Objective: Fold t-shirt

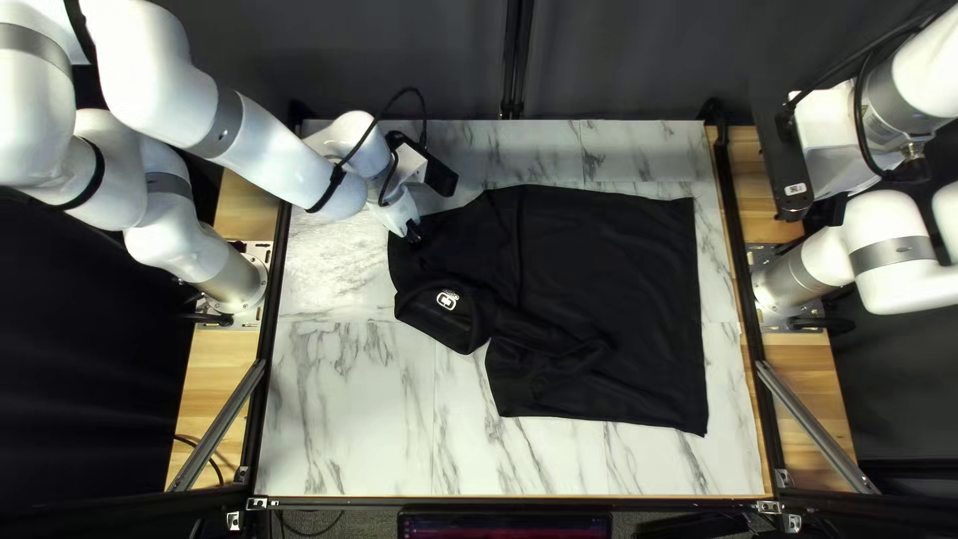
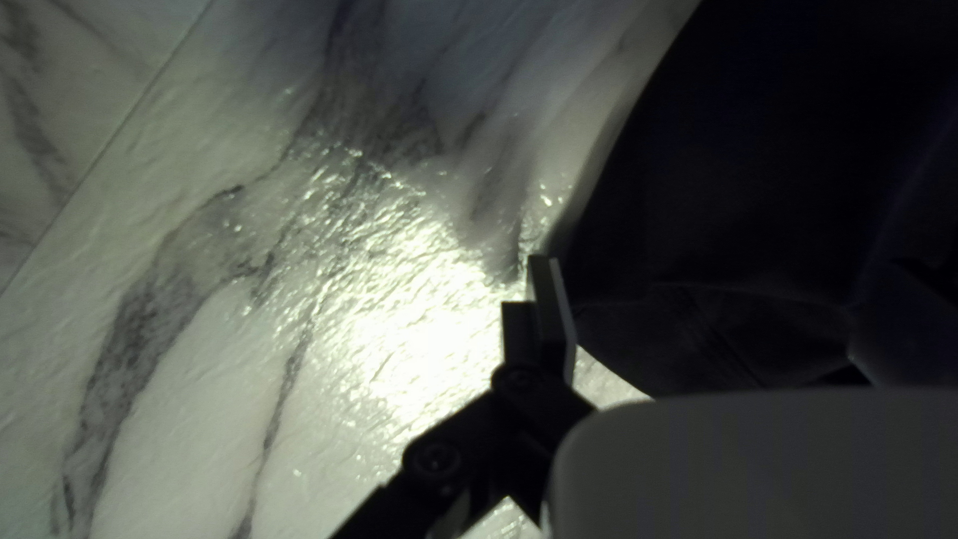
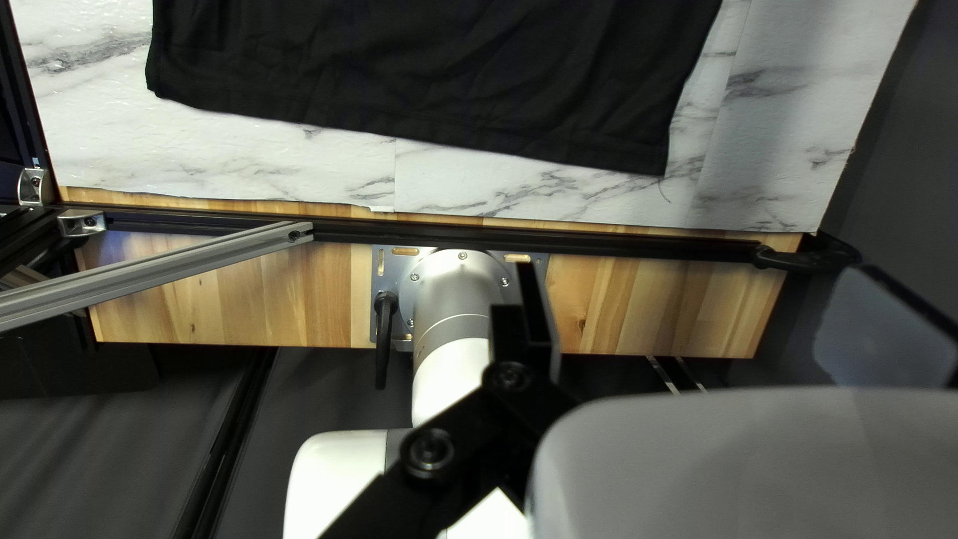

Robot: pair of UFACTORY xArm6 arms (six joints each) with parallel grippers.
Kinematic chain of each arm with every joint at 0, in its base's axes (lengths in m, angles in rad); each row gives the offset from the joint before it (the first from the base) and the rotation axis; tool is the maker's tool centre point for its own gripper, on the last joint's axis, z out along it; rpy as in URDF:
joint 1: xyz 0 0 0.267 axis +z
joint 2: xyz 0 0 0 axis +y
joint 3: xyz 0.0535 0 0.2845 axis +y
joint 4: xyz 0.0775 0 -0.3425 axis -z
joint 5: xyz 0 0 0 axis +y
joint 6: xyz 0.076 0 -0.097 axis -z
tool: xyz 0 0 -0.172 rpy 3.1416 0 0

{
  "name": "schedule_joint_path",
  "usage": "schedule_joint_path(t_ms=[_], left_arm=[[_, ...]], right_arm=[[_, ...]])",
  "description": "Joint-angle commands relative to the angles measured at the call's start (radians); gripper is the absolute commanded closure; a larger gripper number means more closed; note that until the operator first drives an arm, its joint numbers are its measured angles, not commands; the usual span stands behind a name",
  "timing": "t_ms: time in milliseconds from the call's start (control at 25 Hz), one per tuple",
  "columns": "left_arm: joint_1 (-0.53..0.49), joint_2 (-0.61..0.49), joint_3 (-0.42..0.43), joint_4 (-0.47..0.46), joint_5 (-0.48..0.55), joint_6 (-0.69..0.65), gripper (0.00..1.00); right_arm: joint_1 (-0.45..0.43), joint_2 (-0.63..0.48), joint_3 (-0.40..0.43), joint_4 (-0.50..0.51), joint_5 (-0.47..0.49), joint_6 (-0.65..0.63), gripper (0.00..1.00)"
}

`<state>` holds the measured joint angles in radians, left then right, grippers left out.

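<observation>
Treat black t-shirt (image 1: pixel 619 299), spread across centre of the top left view, as light, soft and limp; pinch sleeve edge (image 1: pixel 396 262), left of centre; cannot tell open from closed on left gripper (image 1: pixel 413 235) or right gripper (image 3: pixel 529 289).

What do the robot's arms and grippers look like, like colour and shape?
My left arm and right arm are smooth and white, with rounded segments, grey bands and black cables looping outside. Up close, my left gripper and right gripper show angular black links with round pivots.
</observation>
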<state>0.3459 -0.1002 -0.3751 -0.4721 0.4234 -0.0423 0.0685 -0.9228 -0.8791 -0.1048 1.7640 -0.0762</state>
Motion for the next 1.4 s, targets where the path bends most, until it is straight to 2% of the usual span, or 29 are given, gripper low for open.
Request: schedule_joint_path(t_ms=[40, 120, 200, 240, 280, 560, 720, 800, 920, 1040, 1120, 1160, 1320, 1360, 1400], left_arm=[[0.005, 0.004, 0.001, -0.001, 0.0, 0.006, 0.33], [0.009, 0.006, 0.003, -0.002, -0.003, 0.012, 0.37], [0.014, 0.01, 0.002, -0.003, -0.006, 0.018, 0.57], [0.015, 0.012, 0.001, -0.003, -0.007, 0.019, 0.94], [0.016, 0.014, -0.001, -0.002, -0.008, 0.02, 0.99], [0.013, -0.001, 0.004, 0.012, -0.005, 0.01, 1.0], [-0.02, -0.109, 0.0, 0.14, 0.074, -0.138, 1.0], [-0.052, -0.174, -0.03, 0.232, 0.148, -0.243, 1.0], [-0.086, -0.201, -0.081, 0.3, 0.21, -0.324, 1.0], [-0.143, -0.181, -0.194, 0.35, 0.288, -0.409, 1.0], [-0.167, -0.14, -0.264, 0.359, 0.314, -0.438, 1.0], [-0.178, -0.096, -0.325, 0.355, 0.331, -0.449, 1.0], [-0.156, 0.073, -0.555, 0.287, 0.398, -0.45, 1.0], [-0.152, 0.136, -0.643, 0.253, 0.423, -0.463, 1.0], [-0.153, 0.165, -0.685, 0.235, 0.435, -0.479, 1.0]], right_arm=[[0.0, 0.0, 0.0, 0.0, 0.0, 0.0, 0.0], [0.0, 0.0, 0.0, 0.0, 0.0, 0.0, 0.0], [0.0, 0.0, 0.0, 0.0, 0.0, 0.0, 0.0], [0.0, 0.0, 0.0, 0.0, 0.0, 0.0, 0.0], [0.0, 0.0, 0.0, 0.0, 0.0, 0.0, 0.0], [0.0, 0.0, 0.0, 0.0, 0.0, 0.0, 0.0], [0.0, 0.0, 0.0, 0.0, 0.0, 0.0, 0.0], [0.0, 0.0, 0.0, 0.0, 0.0, 0.0, 0.0], [0.0, 0.0, 0.0, 0.0, 0.0, 0.0, 0.0], [0.0, 0.0, 0.0, 0.0, 0.0, 0.0, 0.0], [0.0, 0.0, 0.0, 0.0, 0.0, 0.0, 0.0], [0.0, 0.0, 0.0, 0.0, 0.0, 0.0, 0.0], [0.0, 0.0, 0.0, 0.0, 0.0, 0.0, 0.0], [0.0, 0.0, 0.0, 0.0, 0.0, 0.0, 0.0], [0.0, 0.0, 0.0, 0.0, 0.0, 0.0, 0.0]])
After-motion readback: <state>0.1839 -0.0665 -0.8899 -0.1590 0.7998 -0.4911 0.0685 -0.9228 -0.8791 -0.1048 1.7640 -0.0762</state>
